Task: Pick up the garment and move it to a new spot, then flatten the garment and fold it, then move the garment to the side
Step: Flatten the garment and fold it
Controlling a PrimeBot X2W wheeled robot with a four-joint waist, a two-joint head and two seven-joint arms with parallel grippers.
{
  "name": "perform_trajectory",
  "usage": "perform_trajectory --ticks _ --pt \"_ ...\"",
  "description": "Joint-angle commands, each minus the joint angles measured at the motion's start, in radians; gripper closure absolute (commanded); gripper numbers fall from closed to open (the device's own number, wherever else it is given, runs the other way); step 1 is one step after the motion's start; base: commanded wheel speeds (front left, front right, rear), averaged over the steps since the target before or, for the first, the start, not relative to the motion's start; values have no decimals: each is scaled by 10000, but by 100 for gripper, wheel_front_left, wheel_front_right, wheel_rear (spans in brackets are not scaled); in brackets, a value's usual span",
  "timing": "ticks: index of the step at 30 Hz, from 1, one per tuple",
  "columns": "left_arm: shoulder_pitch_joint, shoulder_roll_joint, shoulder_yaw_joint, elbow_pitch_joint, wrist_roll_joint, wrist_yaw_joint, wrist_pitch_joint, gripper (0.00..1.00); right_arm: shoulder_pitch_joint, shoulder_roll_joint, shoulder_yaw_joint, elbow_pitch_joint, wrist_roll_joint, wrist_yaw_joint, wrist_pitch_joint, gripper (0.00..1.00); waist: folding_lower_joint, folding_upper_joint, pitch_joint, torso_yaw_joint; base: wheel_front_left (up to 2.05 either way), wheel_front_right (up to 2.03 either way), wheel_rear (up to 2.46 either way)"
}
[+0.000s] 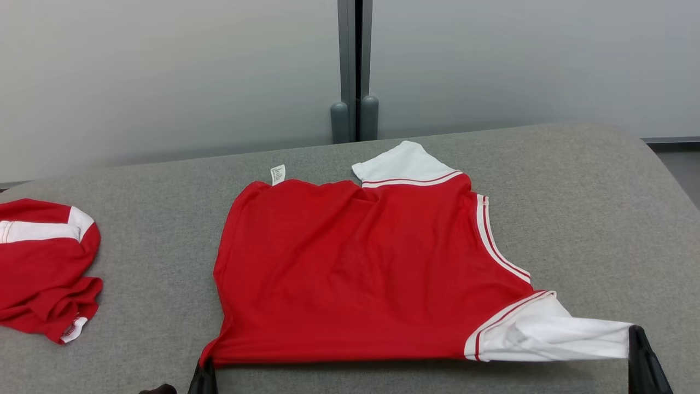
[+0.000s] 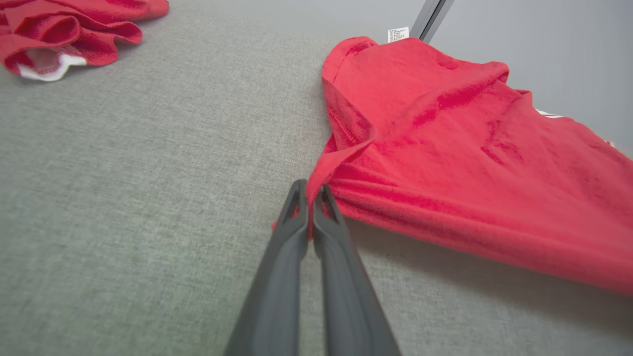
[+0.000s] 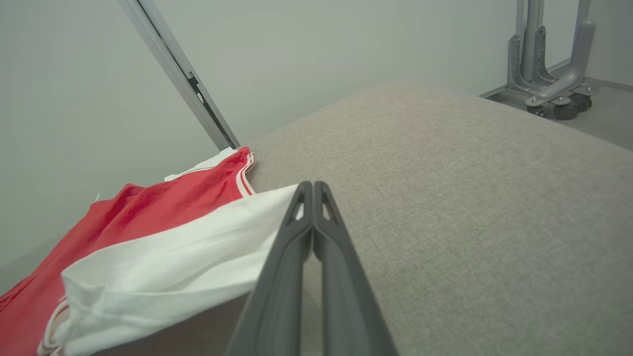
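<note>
Pinching a red-and-white fabric garment point(image 1: 355, 262) taut, left end effector point(image 2: 310, 190) and right end effector point(image 3: 312, 184) flatten it; next, lower evenly.

Soft, even light coming down from overhead, bright enough all round. The garment point(image 1: 355, 262) reads a rich saturated red, and there's a dim, blurry-edged shadow under its raised near edge on the grey fabric surface point(image 1: 574, 219). Head view is sharp. The wrist views stretch things wide toward their edges, and the dark fingers point(image 2: 277, 296) smear out of focus close to the lens.
</note>
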Motion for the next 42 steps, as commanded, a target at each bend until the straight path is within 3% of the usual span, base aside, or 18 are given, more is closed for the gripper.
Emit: perform_trajectory --ticks 1,5,12,19,25,29,30,31,42 --pt "7 132 -11 -138 16 58 -30 100 -122 -109 -82 -107 -42 -20 -77 100 1 3 80 42 0 0 0" --pt "-652 116 -223 -605 118 45 -28 100 -965 -45 87 -201 -95 -15 -72 100 1 3 468 205 0 0 0" --pt "-2083 87 -929 -638 321 -9 -29 100 -2915 -101 261 743 -391 -12 -68 100 1 3 1143 581 0 0 0" --pt "-3485 85 -1537 359 280 74 -29 100 -4680 -205 245 1970 -947 -12 -68 100 1 3 1811 809 0 0 0" --pt "-4316 84 -1576 1327 317 526 -29 100 -5650 -172 -242 2723 -1533 -12 -68 100 1 3 2273 848 0 0 0" --pt "-4532 79 -1736 1793 124 350 -29 99 -5967 -80 -149 3380 -1813 -12 -66 100 1 3 2398 841 0 0 0" --pt "-4558 82 -1733 1757 125 351 -29 59 -6045 -72 -159 3376 -1808 -12 -69 56 1 3 2410 839 0 0 0" --pt "-4567 84 -1723 1659 133 350 -29 0 -6103 -70 -151 3332 -1802 -12 -69 0 1 3 2416 839 0 0 0" --pt "-3157 80 -1390 460 -121 343 -29 0 -4972 172 -432 2248 -1330 -11 -68 0 1 3 2127 753 0 0 0"
